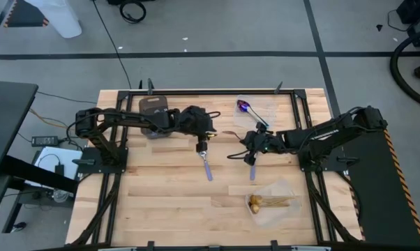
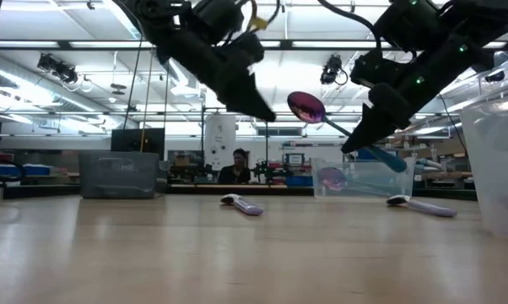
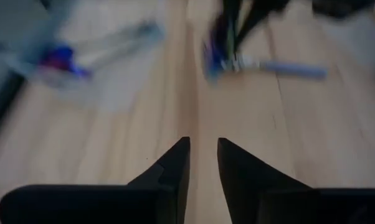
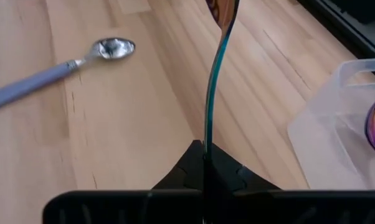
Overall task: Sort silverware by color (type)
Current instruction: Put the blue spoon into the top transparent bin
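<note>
At the left of the high view the left arm reaches from the table's left edge toward the centre, passing over a dark grey tray at the upper left of the wooden table. The left gripper sits just left of centre, directly above the bowl end of a silver spoon with a lavender handle that lies on the wood, handle pointing to the bottom of the frame. In the left wrist view its fingers stand a narrow gap apart with nothing between them.

Right of centre, the right gripper is clamped on the teal handle of an iridescent purple spoon; the low view shows that spoon lifted clear of the table, bowl up and to the left. A second lavender-handled spoon lies on the wood just below this gripper.

At the upper centre-right, a clear container holds another purple spoon. At the lower right, a second clear container holds gold spoons. In the low view, a person sits in the room beyond the table.
</note>
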Controlling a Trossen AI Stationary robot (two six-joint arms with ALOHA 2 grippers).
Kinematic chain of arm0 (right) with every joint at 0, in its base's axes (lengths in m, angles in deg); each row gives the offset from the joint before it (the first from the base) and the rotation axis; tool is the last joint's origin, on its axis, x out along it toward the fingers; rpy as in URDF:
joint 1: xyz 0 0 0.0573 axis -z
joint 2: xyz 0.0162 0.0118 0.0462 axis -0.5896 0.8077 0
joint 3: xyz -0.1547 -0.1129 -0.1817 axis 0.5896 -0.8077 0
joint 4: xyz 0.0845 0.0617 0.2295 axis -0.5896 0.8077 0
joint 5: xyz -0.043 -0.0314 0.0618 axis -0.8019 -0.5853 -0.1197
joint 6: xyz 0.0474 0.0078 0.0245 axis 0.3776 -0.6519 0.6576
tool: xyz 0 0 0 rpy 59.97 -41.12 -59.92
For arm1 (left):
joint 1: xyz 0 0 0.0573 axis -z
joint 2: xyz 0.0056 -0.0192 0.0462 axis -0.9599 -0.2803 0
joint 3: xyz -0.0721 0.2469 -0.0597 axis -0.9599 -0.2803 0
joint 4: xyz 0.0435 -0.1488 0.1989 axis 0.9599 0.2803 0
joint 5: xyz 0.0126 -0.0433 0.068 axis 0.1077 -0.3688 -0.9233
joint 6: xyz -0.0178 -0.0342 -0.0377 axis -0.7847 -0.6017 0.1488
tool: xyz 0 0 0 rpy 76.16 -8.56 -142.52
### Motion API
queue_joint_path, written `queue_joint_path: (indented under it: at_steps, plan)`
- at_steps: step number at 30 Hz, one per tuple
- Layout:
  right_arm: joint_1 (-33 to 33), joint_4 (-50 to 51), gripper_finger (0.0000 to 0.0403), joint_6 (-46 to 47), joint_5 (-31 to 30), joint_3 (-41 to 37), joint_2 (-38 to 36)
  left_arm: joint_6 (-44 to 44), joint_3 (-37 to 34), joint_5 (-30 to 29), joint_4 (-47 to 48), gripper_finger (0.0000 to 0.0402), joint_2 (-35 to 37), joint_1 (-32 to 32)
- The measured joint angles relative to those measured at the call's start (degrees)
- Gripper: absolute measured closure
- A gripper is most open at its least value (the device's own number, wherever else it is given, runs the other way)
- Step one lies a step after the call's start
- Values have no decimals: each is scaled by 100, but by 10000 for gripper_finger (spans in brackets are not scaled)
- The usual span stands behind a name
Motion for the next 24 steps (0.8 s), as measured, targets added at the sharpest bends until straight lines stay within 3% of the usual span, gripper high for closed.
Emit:
queue_joint_path:
  at_steps: [9, 16, 24]
  plan:
    - [397, 1468, 395, -134, -56, 805, -4, -51, -2, 0, 1404, 314, -15, 11]
    - [908, 2117, 395, -670, -260, 1314, -7, -53, -2, 0, 1741, 314, -17, 13]
    - [1810, 2650, 392, -784, -498, 1364, -7, -89, -133, 0, 1728, 315, -20, 21]
